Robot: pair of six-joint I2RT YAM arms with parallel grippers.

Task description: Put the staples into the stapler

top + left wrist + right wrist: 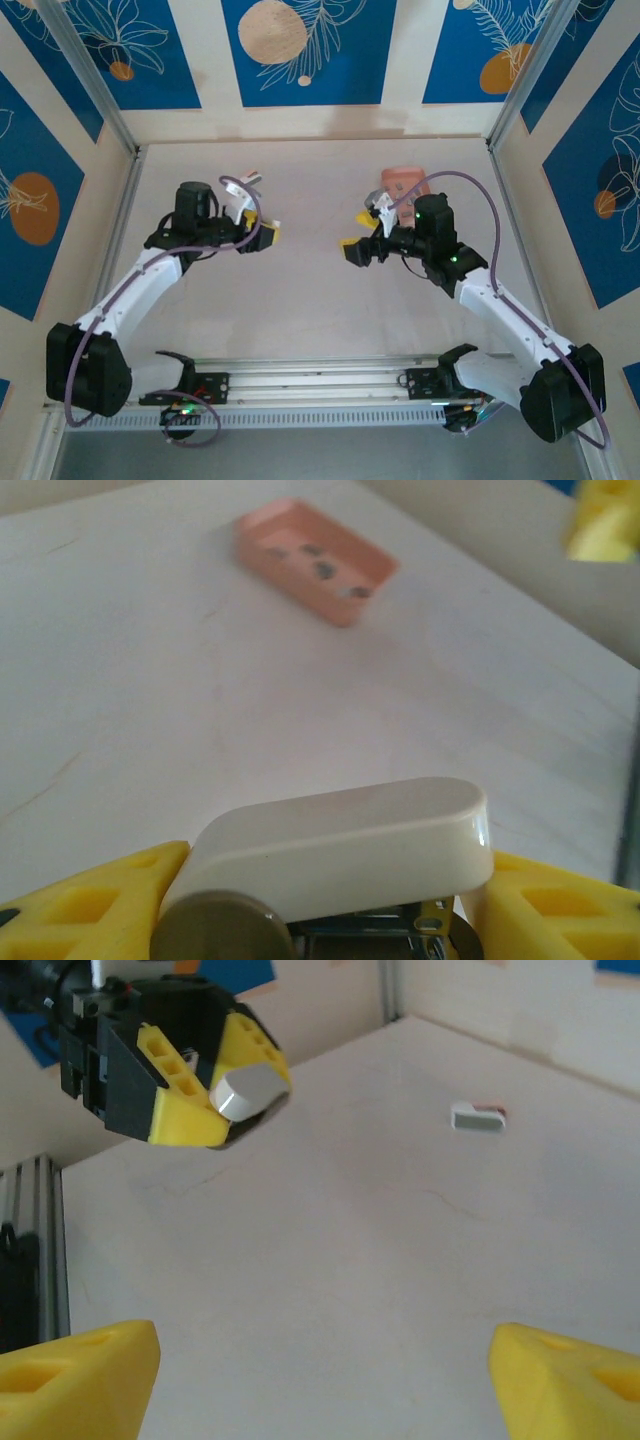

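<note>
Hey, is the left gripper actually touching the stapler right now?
Touching. In the left wrist view, the left gripper has its yellow fingers pressed against both sides of the cream stapler, with no gap showing.

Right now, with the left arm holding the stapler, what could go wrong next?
One: the staples in the pink tray are tiny, so the open right gripper may fumble them or shove the tray. Two: the left gripper holds the stapler close to the right gripper, facing it, so their fingers could collide during loading.
</note>
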